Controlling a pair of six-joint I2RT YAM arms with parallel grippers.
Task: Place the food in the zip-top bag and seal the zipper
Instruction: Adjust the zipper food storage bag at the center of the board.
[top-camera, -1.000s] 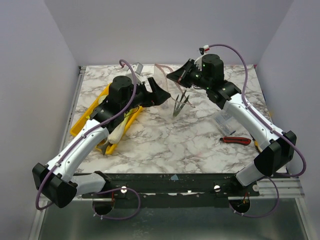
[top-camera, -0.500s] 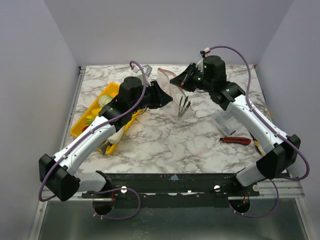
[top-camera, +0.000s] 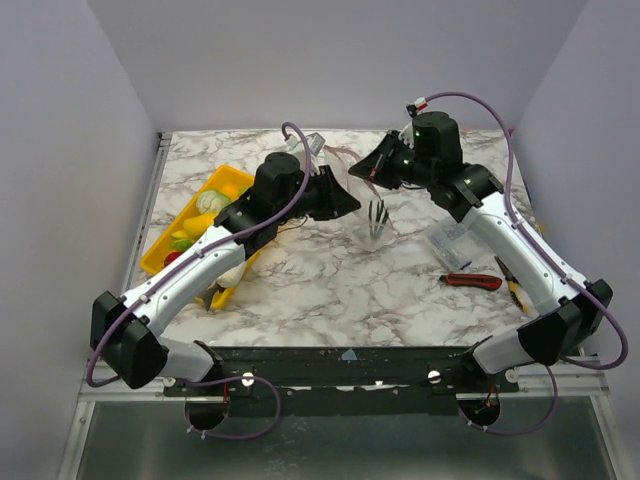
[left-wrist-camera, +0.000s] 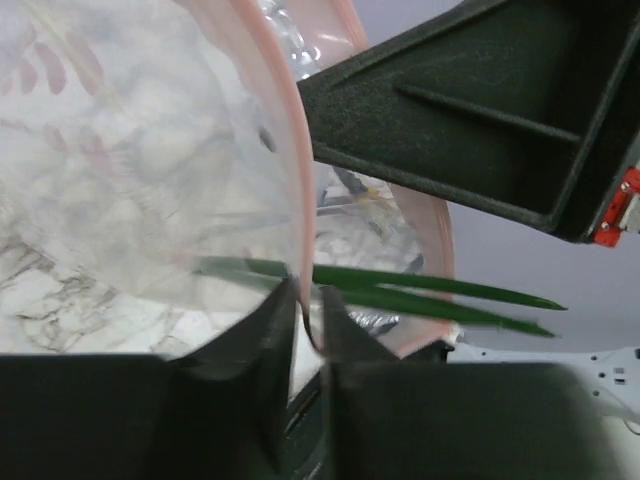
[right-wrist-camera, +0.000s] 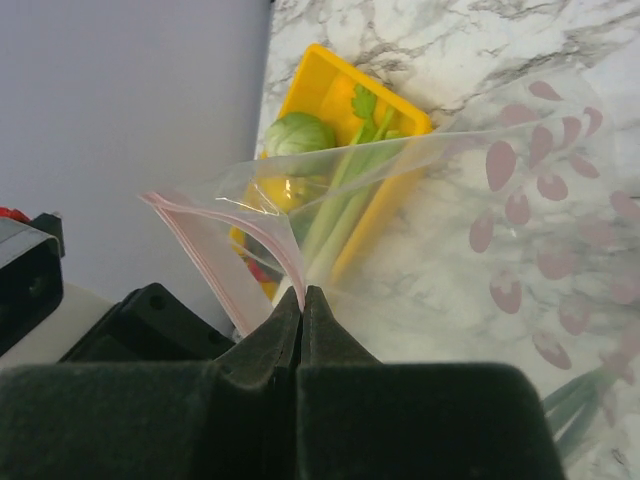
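The clear zip-top bag (top-camera: 362, 190) hangs above the table between both grippers, its mouth held apart. Thin green stalks (top-camera: 378, 214) sit inside it, and they cross the left wrist view as well (left-wrist-camera: 420, 290). My left gripper (left-wrist-camera: 305, 312) pinches the near side of the pink zipper (left-wrist-camera: 296, 190). My right gripper (right-wrist-camera: 302, 292) is shut on the far side of that pink zipper (right-wrist-camera: 215, 235). In the top view the left gripper (top-camera: 354, 205) and the right gripper (top-camera: 368, 171) face each other closely. The remaining food lies in a yellow tray (top-camera: 228, 178), including a round pale green piece (right-wrist-camera: 298, 133).
A red-handled tool (top-camera: 472, 281) and a small clear packet (top-camera: 455, 245) lie at the right of the marble table (top-camera: 320, 290). A whitish vegetable (top-camera: 233, 268) lies by the tray's near end. Through the bag, pale stalks (right-wrist-camera: 335, 215) lie in the yellow tray (right-wrist-camera: 340, 80).
My left gripper has swung right to the bag's mouth and closed on its pink rim. The right gripper, still shut, has carried the bag and stalks a little to the right.
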